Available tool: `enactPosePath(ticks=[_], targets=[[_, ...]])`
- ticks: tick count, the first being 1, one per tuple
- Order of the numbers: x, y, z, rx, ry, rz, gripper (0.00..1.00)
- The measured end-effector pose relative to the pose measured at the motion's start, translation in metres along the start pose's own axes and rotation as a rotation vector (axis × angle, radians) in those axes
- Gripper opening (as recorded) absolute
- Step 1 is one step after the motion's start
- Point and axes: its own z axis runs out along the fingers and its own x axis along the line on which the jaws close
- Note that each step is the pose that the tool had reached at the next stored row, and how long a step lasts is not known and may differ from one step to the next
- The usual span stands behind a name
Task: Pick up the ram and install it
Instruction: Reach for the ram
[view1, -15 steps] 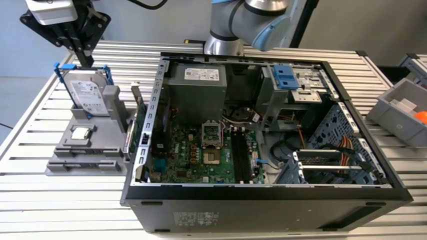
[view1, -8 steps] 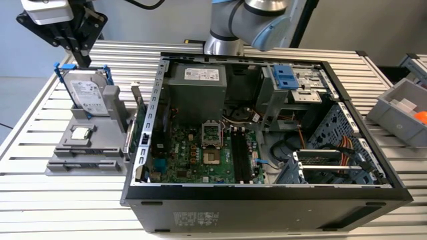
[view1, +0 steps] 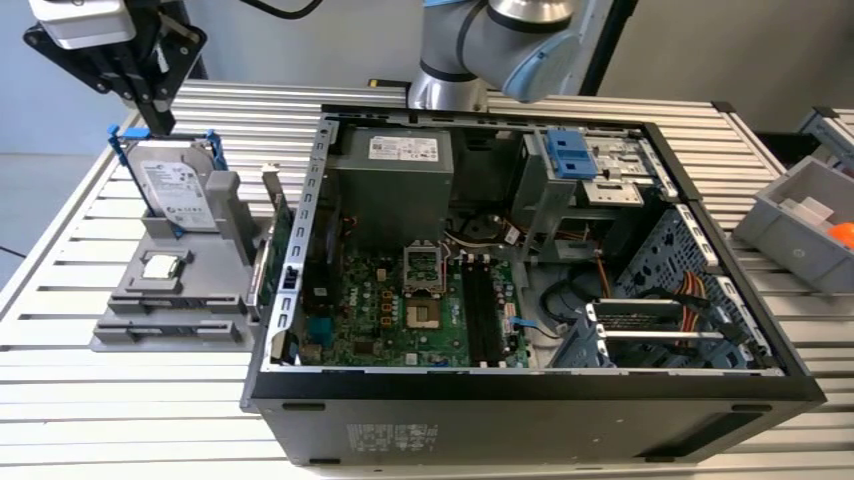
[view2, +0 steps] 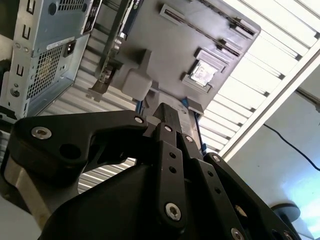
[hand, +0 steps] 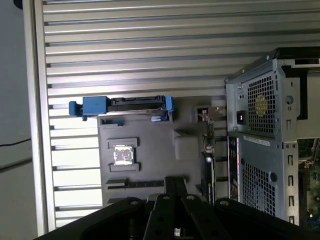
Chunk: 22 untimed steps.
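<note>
My gripper (view1: 160, 127) hangs high over the far end of the grey holder (view1: 134, 330), just above the blue-framed hard drive (view1: 176, 190). Its black fingers are pressed together with nothing between them, as both wrist views show at the gripper (view2: 167, 111) (hand: 175, 181). A thin green board (view1: 263, 262) with a metal end stands on edge at the holder's side, next to the case. I cannot tell whether it is the ram. The black motherboard slots (view1: 478, 312) lie inside the open case (view1: 534, 385).
A small silver processor chip (view1: 162, 266) lies on the holder. The hard drive (hand: 130, 104) and chip (hand: 123, 154) also appear from above. A grey bin (view1: 801, 225) sits at the exterior view's right. The arm's base (view1: 467, 60) stands behind the case.
</note>
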Motion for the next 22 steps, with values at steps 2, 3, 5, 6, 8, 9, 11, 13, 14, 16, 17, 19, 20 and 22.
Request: enactPosePath(ticks=[2, 3, 5, 6, 8, 9, 11, 13, 14, 16, 17, 19, 20, 22], targets=[[0.0024, -0.0002, -0.0001, 0.0, 0.0001, 0.0, 0.0], [0.0036, -0.0003, -0.0001, 0.0, 0.0001, -0.001, 0.0], [0.006, -0.0004, -0.0002, 0.0, 0.0002, -0.003, 0.0], [0.0069, -0.0005, -0.0002, -0.0001, 0.0002, -0.004, 0.0], [0.0088, -0.0006, -0.0002, -0.0001, 0.0004, -0.008, 0.0], [0.0096, -0.0007, -0.0003, -0.0001, 0.0006, -0.01, 0.0], [0.0108, -0.0008, -0.0002, -0.0003, 0.0006, -0.013, 0.0], [0.011, -0.0008, -0.0003, -0.0003, 0.0007, -0.014, 0.0], [0.0112, -0.0008, -0.0003, -0.0002, 0.0007, -0.013, 0.0], [0.0114, -0.0008, -0.0003, -0.0002, 0.0007, -0.013, 0.0], [0.0114, -0.0008, -0.0003, -0.0002, 0.0007, -0.013, 0.0], [0.0115, -0.0008, -0.0003, -0.0002, 0.0007, -0.013, 0.0], [0.0116, -0.0008, -0.0003, -0.0002, 0.0007, -0.013, 0.0], [0.0118, -0.0009, -0.0003, -0.0002, 0.0007, -0.013, 0.0]])
